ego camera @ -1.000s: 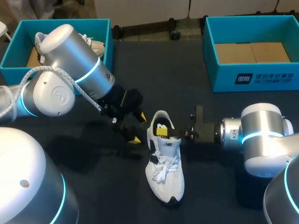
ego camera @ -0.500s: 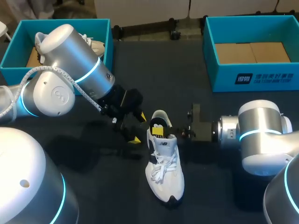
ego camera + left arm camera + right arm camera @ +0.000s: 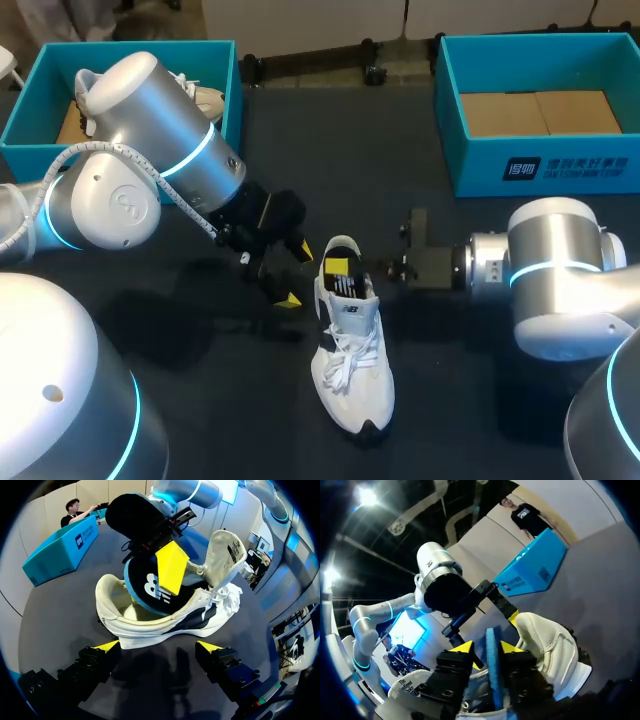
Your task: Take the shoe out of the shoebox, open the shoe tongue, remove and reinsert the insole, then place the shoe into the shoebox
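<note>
Standing mid-table on the dark tabletop (image 3: 450, 400), the white shoe (image 3: 352, 370) is well apart from the teal left shoebox (image 3: 20, 115) (a second shoe (image 3: 205, 100) lies inside) and the right shoebox (image 3: 540, 165), both at the far corners. Right gripper (image 3: 487, 649): level over the shoe's opening, fingers narrow, pinching the blue insole (image 3: 150, 587) on edge, its lower end inside the shoe. Left gripper (image 3: 159, 647): low beside the heel end, fingers wide, holding nothing. Bare tabletop shows between shoe and right shoebox.
</note>
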`<state>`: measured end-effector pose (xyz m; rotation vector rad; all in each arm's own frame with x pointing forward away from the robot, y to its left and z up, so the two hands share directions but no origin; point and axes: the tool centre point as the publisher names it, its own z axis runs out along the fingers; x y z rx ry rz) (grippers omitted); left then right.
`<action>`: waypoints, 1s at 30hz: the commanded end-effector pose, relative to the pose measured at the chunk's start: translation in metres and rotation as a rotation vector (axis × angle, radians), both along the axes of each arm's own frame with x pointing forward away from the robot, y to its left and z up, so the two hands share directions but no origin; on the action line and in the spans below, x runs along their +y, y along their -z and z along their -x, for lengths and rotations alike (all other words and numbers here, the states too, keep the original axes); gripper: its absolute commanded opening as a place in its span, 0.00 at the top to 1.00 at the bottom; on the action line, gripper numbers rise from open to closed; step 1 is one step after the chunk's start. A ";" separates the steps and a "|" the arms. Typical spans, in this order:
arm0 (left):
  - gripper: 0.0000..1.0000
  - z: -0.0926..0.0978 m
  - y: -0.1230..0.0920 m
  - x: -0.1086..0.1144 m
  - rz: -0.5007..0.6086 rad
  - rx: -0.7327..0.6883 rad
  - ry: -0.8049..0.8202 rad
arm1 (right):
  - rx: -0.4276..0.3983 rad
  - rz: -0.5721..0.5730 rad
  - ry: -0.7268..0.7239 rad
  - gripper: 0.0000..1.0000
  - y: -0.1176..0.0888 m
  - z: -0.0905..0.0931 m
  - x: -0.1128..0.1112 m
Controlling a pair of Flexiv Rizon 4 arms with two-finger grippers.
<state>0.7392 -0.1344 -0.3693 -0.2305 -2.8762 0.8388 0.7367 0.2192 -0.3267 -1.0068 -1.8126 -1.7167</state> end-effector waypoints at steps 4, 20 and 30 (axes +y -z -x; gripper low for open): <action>0.00 0.000 0.001 0.000 0.000 0.000 0.001 | 0.052 -0.012 0.037 1.00 0.017 -0.004 -0.004; 0.00 0.000 0.001 0.000 0.000 0.000 0.001 | 0.059 0.019 0.046 0.65 0.021 0.014 0.004; 0.00 0.000 0.001 0.000 0.000 0.000 0.001 | -0.011 0.050 0.022 0.53 -0.004 0.002 0.009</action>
